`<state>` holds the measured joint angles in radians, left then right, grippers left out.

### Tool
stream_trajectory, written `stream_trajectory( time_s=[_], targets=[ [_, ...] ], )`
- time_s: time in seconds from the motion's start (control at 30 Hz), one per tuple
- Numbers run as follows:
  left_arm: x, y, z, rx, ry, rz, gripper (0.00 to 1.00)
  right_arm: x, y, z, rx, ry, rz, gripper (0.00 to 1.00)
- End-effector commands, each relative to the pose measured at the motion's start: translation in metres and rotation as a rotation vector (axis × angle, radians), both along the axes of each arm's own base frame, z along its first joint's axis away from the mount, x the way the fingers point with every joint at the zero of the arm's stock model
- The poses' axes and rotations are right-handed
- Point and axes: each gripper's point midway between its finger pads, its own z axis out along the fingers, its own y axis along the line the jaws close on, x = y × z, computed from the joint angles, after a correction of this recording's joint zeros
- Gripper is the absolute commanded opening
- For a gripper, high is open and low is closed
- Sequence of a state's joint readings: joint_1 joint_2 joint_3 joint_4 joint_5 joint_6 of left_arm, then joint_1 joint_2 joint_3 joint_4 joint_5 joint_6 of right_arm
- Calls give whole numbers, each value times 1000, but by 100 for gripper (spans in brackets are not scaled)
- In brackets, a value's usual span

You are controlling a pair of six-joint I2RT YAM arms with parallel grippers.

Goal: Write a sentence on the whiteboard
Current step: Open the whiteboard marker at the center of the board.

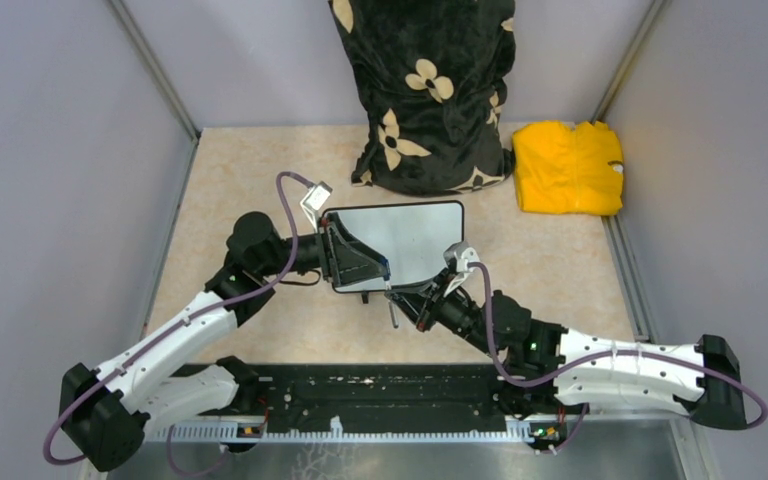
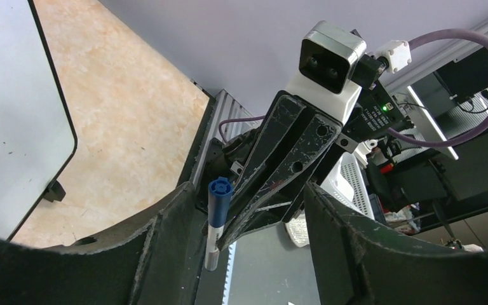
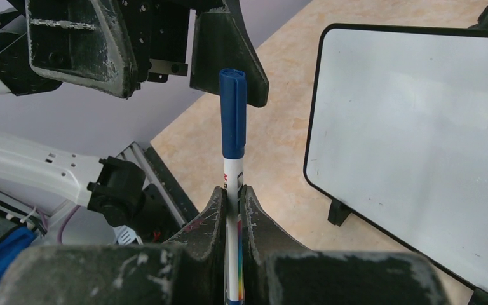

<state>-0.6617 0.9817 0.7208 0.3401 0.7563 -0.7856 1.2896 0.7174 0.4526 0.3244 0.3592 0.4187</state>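
The whiteboard (image 1: 418,235) lies flat on the beige surface (image 1: 560,275). It is white with rounded corners, a thin dark frame, black feet (image 3: 337,213) on its near edge and a few dark specks.

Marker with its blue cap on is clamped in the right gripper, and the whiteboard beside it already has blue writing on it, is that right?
Not quite. The whiteboard carries no writing at all, as the right wrist view shows. The rest holds: the right gripper is shut on the marker, with the blue cap on.

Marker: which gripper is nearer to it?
Right. The right gripper is shut on the marker barrel; the left gripper stands open near its blue cap, not gripping.
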Motion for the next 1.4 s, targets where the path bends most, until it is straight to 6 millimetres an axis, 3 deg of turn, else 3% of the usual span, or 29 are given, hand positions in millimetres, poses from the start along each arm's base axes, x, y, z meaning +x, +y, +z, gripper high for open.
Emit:
stream_trajectory(
  time_s=[0.0, 0.4, 0.7, 0.9, 1.03, 1.07, 1.27, 1.37],
  targets=[
    [-7, -2, 2, -19, -21, -28, 67, 0, 5, 32, 87, -31, 2, 0],
    [-12, -6, -8, -3, -29, -34, 47, 0, 9, 44, 138, -26, 4, 0],
    [-11, -5, -8, -4, -49, -14, 28, 0, 11, 43, 136, -21, 9, 0],
    [-8, -3, -11, 6, -54, 5, 1, -2, 12, 45, 139, -18, 22, 0],
    [-6, 0, -10, 7, -62, 39, 0, -6, 13, 45, 145, -1, 41, 0],
    [-5, 1, -8, 4, -69, 56, 0, -7, 13, 46, 148, 6, 46, 6],
    [2, 14, 6, -25, -102, 161, 0, -11, 7, 52, 178, 40, 57, 67],
    [3, 21, 13, -48, -116, 205, 0, -10, 2, 53, 208, 79, 39, 74]
  ],
)
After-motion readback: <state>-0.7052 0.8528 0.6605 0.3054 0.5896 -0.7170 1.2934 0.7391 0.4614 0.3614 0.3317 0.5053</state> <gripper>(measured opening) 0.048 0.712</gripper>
